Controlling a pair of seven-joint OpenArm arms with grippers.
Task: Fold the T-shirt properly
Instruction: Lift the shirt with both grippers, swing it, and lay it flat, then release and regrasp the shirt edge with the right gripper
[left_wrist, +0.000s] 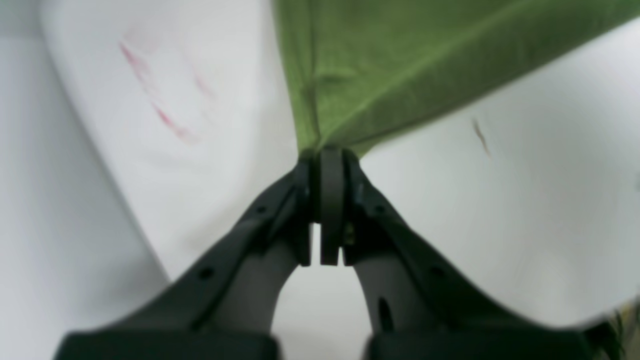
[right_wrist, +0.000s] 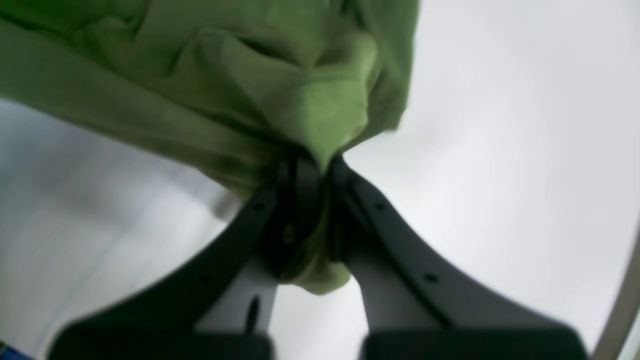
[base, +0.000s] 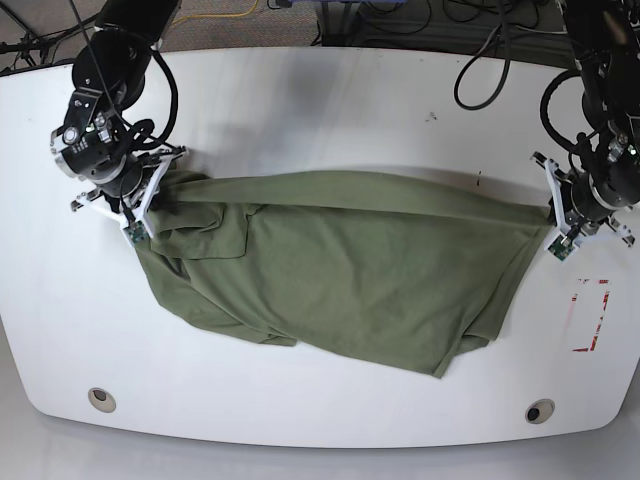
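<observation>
**Already pinched at both ends: the shirt is held stretched across the table**

Closest in, the left gripper is seen clamped tight on a thin corner of the T-shirt, with the cloth fanning away from the jaws in taut straight creases. The right gripper is likewise closed on fabric, but a thick bunched wad is caught there, and a lobe of cloth is squeezed out behind the jaws.

From the base view, the T-shirt is shown lying on the white table, its long axis running between the two grippers, from the right gripper at that view's left to the left gripper at its right. The upper edge is drawn nearly straight between them, while the rest sags toward the near table edge and ends in a loose corner. Neither arm is nearer; each holds one end, so any coming move is judged to depend on both travelling together across the long axis.

Only the wrist views reveal how much cloth each pinch contains. The base view reveals the crumpled folds beside the right gripper and red marks on the table near the left arm.
</observation>
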